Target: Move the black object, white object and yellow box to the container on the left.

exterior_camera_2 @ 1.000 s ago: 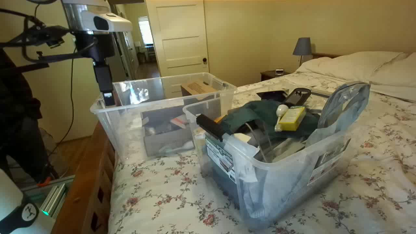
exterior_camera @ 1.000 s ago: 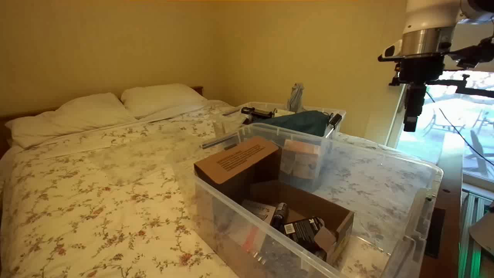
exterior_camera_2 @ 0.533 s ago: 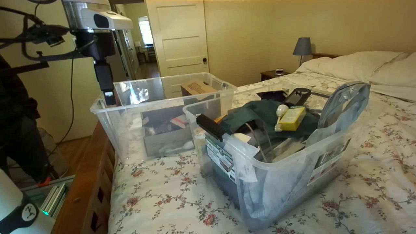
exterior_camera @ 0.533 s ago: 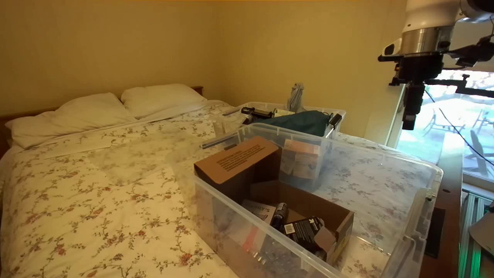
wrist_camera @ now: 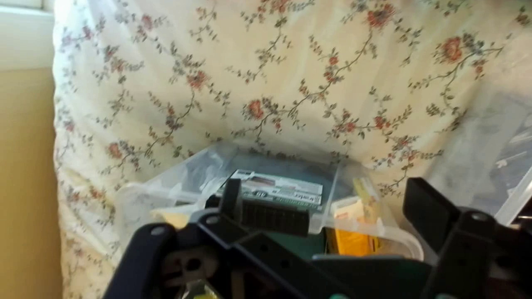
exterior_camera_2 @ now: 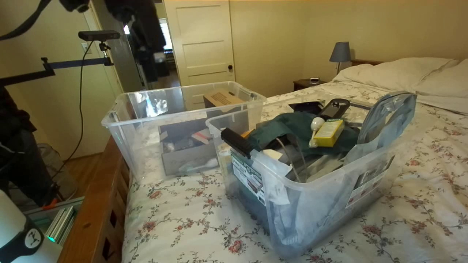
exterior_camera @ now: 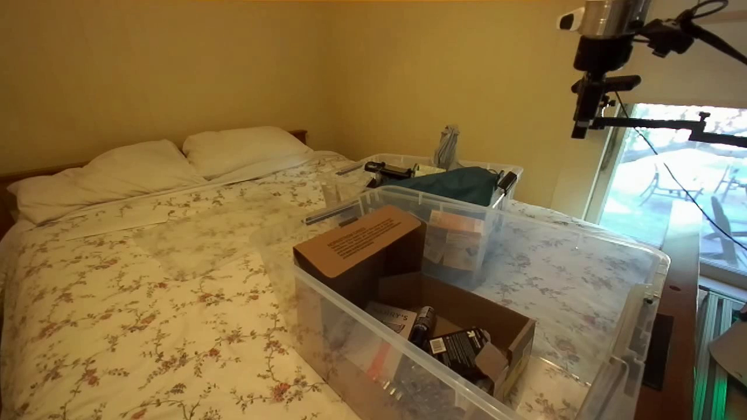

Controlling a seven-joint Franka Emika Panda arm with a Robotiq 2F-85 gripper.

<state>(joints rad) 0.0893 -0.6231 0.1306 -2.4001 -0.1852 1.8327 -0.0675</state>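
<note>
The gripper has just lifted and swung round: in both exterior views it stands higher than a second ago, while the containers and what lies in them look unmoved. Its fingers are spread well apart, and we find nothing held between them. As the wrist view takes in the latched end of the right container, we read this as lining up for a pick, with the carry to the left container not yet begun.

In an exterior view we find the yellow box and the white round-headed object side by side on a dark green cloth heaped in the right container. On their far side lies a black holder, probably the black object wanted, though another dark piece sits to its left and we cannot settle which is meant.

The arm is cut off at the top in both exterior views. In the wrist view the gripper's own parts and the black latch cover most of the right container's contents, so we cannot make out the white round-headed object there.
</note>
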